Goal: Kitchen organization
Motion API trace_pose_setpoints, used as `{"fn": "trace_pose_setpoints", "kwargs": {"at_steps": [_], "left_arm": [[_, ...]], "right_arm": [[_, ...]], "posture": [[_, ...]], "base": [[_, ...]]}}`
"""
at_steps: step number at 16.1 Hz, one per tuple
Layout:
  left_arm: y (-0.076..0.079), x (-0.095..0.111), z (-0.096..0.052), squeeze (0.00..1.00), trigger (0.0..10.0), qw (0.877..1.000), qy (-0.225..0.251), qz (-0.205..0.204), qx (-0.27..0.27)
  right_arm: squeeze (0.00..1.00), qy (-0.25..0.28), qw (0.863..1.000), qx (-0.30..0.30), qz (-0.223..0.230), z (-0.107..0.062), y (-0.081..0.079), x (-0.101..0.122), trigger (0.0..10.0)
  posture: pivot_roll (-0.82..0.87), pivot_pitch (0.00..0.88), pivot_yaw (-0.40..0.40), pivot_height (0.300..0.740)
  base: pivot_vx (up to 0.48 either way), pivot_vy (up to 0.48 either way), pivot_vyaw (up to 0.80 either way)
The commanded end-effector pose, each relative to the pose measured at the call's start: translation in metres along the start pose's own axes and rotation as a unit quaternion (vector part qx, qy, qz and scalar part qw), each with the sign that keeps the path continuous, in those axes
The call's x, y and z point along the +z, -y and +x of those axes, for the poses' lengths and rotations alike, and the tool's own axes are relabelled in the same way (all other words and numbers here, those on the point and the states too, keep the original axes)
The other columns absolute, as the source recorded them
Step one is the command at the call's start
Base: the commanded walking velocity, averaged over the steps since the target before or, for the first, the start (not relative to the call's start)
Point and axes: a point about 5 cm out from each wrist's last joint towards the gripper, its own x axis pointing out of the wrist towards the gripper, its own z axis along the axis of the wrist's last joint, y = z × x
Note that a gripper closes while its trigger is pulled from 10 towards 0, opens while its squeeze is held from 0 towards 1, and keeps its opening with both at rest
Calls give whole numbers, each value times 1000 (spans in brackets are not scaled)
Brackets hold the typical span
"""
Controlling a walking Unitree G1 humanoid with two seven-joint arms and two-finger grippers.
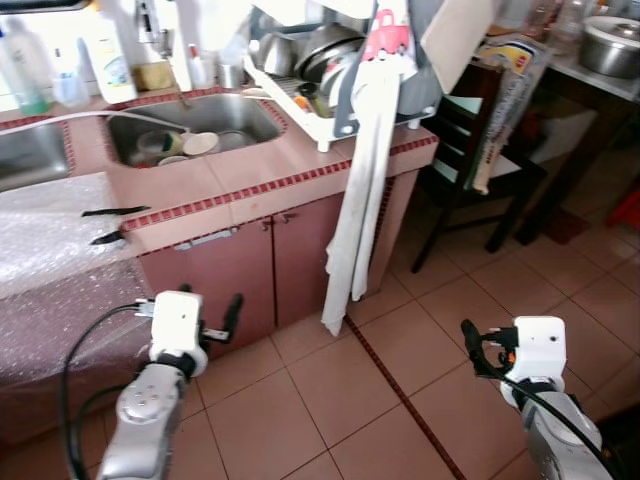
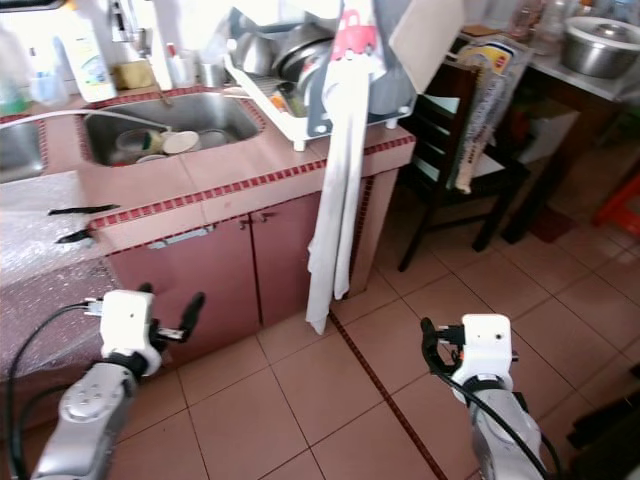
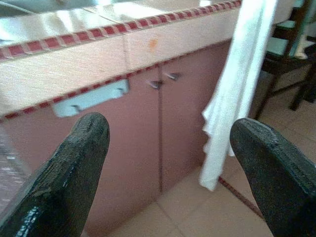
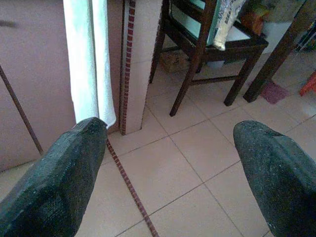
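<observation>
A pink tiled counter (image 1: 230,185) holds a steel sink (image 1: 262,112) with a white bowl (image 1: 200,143) and other dishes in it. Right of the sink, a white dish rack (image 1: 290,95) is loaded with pans and bowls. A long white towel (image 1: 360,200) hangs from the rack, down past the cabinet doors (image 1: 290,260). My left gripper (image 3: 170,143) is open and empty, held low in front of the cabinet. My right gripper (image 4: 170,143) is also open and empty, above the floor tiles to the right of the towel.
A surface covered in bubble wrap (image 1: 50,230) juts out at the left, close to my left arm. A dark wooden chair (image 1: 470,170) stands right of the counter. Bottles (image 1: 112,65) line the wall behind the sink. A steel pot (image 1: 610,45) sits on a far table.
</observation>
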Motion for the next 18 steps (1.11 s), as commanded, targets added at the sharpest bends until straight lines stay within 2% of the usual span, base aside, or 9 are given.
{"fn": "trace_pose_setpoints", "kwargs": {"at_steps": [1,2,3,5,8,11,13,17,18], "left_arm": [[7,0,3,0,10000,1000,-5,-5,-7],[9,1,4,0,10000,1000,-4,-3,-8],[10,1,4,0,10000,1000,-3,-2,-8],[3,5,2,0,10000,1000,-1,0,15],[1,13,1,0,10000,999,3,-10,31],[13,22,10,0,10000,1000,10,-12,16],[13,24,11,0,10000,1000,8,-12,21],[9,23,12,0,10000,999,-12,-17,29],[9,23,15,0,10000,1000,-12,-13,23]], "right_arm": [[0,23,1000,9,13,12,-11,19,10000],[0,25,999,4,42,17,-14,23,10000],[0,34,999,11,27,22,-18,30,10000],[0,44,998,12,34,29,-21,37,10000],[0,30,999,10,32,30,-26,32,10000],[0,30,999,14,36,29,-32,33,10000],[0,28,999,14,37,31,-32,32,10000],[0,45,997,9,61,39,-38,42,10000],[0,52,997,15,53,39,-41,45,10000]], "posture": [[-66,0,-40,740],[-63,0,-41,740],[-54,0,-41,740],[-19,0,-46,740],[-11,0,-49,740],[-26,13,-50,740],[-25,15,-47,740],[-37,17,-18,740],[-36,13,-19,740]], "base": [[0,0,0],[0,0,0],[0,0,0],[0,0,0],[0,0,133],[0,0,800],[0,0,800],[0,0,0],[0,0,0]]}}
